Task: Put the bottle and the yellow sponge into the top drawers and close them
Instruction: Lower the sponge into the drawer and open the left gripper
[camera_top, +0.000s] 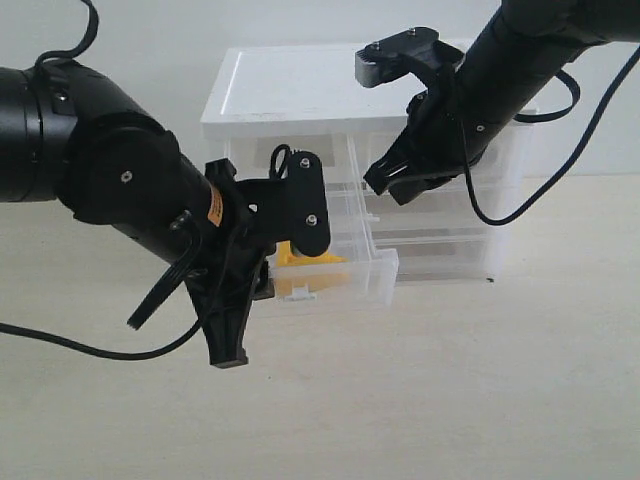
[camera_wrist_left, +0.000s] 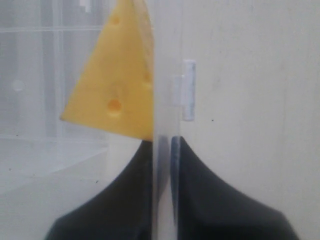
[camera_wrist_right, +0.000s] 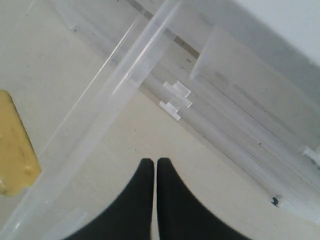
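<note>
The yellow sponge (camera_top: 300, 258) (camera_wrist_left: 112, 80) lies inside the left top drawer (camera_top: 372, 276), which stands pulled out of the cabinet. My left gripper (camera_top: 268, 287) (camera_wrist_left: 162, 142) is shut on that drawer's front wall (camera_wrist_left: 161, 65), with one finger inside and one outside, just short of its white tab handle (camera_wrist_left: 188, 90). My right gripper (camera_top: 378, 184) (camera_wrist_right: 154, 162) hangs shut and empty in front of the right top drawer (camera_top: 498, 150), which sits pushed in. The right wrist view also shows the sponge (camera_wrist_right: 14, 145) through the drawer wall. The bottle is out of view.
The white-topped cabinet (camera_top: 300, 90) stands at the back of the pale table (camera_top: 450, 400), with two full-width translucent drawers (camera_top: 450, 245) below the top pair. Black cables trail from both arms.
</note>
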